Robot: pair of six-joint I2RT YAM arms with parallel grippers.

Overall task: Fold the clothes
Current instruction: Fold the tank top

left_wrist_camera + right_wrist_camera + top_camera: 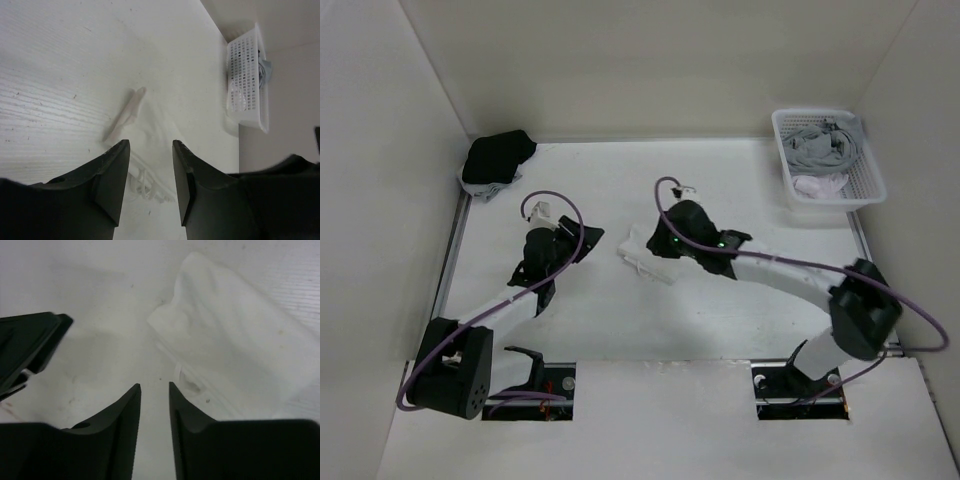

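The clothes point(638, 256) are a small, flat white bundle lying mid-table, with a narrow strap point(125, 114) trailing from one edge. My right gripper point(658, 243) hovers over the bundle's right side and hides part of it. In the right wrist view its jaws point(154, 387) stand open over bare table, and the white fabric point(240, 340) lies just ahead and to the right. My left gripper point(582, 240) is left of the clothes and apart from them. It is open point(150, 146), and the fabric's narrow strap point(145, 182) shows in the gap, untouched.
A black cloth bundle point(498, 158) sits at the far left corner. A white mesh basket point(865, 185) with a grey corded garment point(820, 140) stands at the far right and also appears in the left wrist view point(245, 85). White walls enclose the table.
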